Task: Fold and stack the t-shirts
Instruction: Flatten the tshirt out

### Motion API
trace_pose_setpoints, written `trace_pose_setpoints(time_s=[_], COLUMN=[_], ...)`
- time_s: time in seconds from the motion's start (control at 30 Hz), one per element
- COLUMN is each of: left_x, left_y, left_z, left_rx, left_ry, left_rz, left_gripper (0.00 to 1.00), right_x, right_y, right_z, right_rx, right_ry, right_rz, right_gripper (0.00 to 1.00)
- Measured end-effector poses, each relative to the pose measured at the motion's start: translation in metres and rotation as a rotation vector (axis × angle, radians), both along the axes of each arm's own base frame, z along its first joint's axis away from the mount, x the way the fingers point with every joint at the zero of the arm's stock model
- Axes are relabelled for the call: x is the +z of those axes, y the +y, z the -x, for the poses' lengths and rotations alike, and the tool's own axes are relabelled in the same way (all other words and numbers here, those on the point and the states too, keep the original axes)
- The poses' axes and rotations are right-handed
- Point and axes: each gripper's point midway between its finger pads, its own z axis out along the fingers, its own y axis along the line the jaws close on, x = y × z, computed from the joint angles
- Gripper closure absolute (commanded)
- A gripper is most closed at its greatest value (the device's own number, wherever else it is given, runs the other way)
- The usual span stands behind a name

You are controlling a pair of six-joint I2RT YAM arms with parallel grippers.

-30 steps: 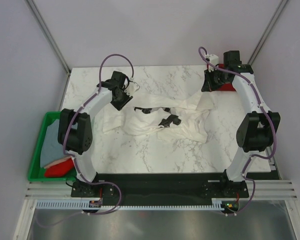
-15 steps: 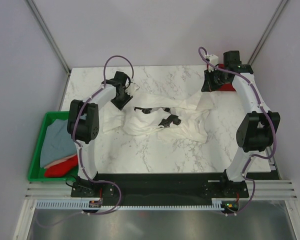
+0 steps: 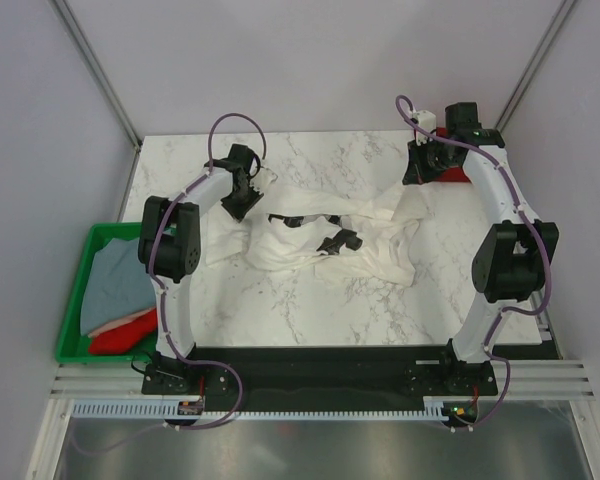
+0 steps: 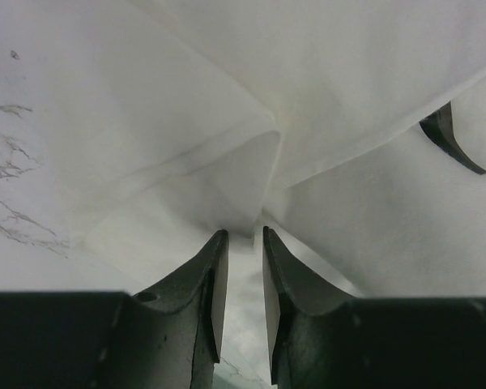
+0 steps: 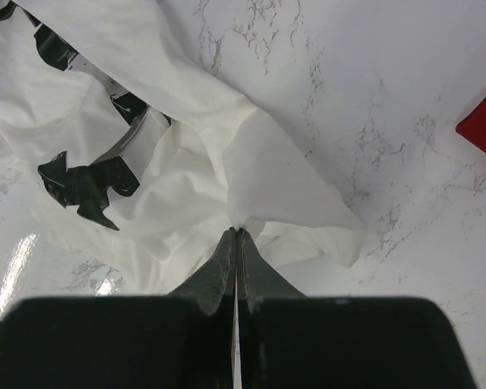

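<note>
The white t-shirt (image 3: pixel 380 250) lies crumpled mid-table (image 3: pixel 310 300), its long axis running left to right between the arms. The top view alone shows this span, plus grey-blue (image 3: pixel 115 280) and bright red shirts (image 3: pixel 120 335) in the green crate (image 3: pixel 76 290). The left wrist view shows the left gripper (image 4: pixel 243 233) a narrow gap apart at a cloth fold. In the right wrist view, the right gripper (image 5: pixel 236 232) is pinched closed on a shirt corner, a dark red shirt (image 5: pixel 484 123) nearby.
</note>
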Motion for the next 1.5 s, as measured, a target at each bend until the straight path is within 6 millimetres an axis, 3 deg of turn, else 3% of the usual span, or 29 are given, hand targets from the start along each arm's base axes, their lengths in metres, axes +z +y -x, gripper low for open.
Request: trace_pose_setpoints(time_s=[0.2,0.3,0.33,0.37,0.5,0.6,0.77,0.93,0.97,1.03,1.13,1.17,1.23,1.37,1.5], left_x=[-0.001,-0.001,-0.001,-0.001,0.003,0.019,0.065,0.141,0.160,0.190,0.207,0.202,0.174,0.082,0.017], left_y=[0.002,0.002,0.002,0.002,-0.002,-0.010,-0.026,-0.032,-0.032,-0.030,-0.027,-0.026,-0.023,-0.019,-0.019], left_z=[0.005,0.007,0.007,0.007,0.005,-0.003,-0.029,-0.046,-0.047,-0.044,-0.035,-0.030,-0.019,0.001,0.009], left_rx=[0.000,0.001,0.001,0.002,0.004,0.000,-0.012,-0.025,-0.028,-0.033,-0.032,-0.031,-0.028,-0.023,-0.020], left_ry=[0.021,0.029,0.032,0.034,0.041,0.022,-0.075,-0.234,-0.274,-0.337,-0.369,-0.354,-0.284,-0.056,0.090], left_rz=[-0.007,-0.009,-0.009,-0.009,0.009,0.048,0.119,0.187,0.200,0.215,0.220,0.214,0.195,0.136,0.089], left_gripper=[0.74,0.85,0.93,0.98,0.98,0.98,0.98,0.98,0.93,0.72,0.68,0.67,0.64,0.62,0.62], right_x=[-0.011,-0.015,-0.015,-0.014,-0.001,0.017,0.054,0.095,0.102,0.119,0.133,0.135,0.133,0.122,0.115], right_y=[0.000,-0.001,-0.001,-0.002,-0.006,-0.010,-0.025,-0.049,-0.052,-0.060,-0.064,-0.064,-0.063,-0.060,-0.058], right_z=[-0.002,-0.004,-0.005,-0.007,-0.015,-0.025,-0.043,-0.054,-0.055,-0.053,-0.049,-0.047,-0.044,-0.042,-0.040], right_rx=[-0.001,-0.004,-0.005,-0.008,-0.021,-0.037,-0.088,-0.165,-0.176,-0.199,-0.217,-0.220,-0.220,-0.214,-0.211], right_ry=[0.024,0.033,0.031,0.026,-0.014,-0.066,-0.172,-0.279,-0.298,-0.338,-0.367,-0.373,-0.364,-0.331,-0.312], right_rz=[0.001,0.005,0.007,0.012,0.030,0.050,0.073,0.088,0.088,0.086,0.078,0.073,0.063,0.051,0.047], right_gripper=[1.00,1.00,1.00,1.00,1.00,1.00,1.00,1.00,1.00,1.00,1.00,1.00,1.00,1.00,1.00])
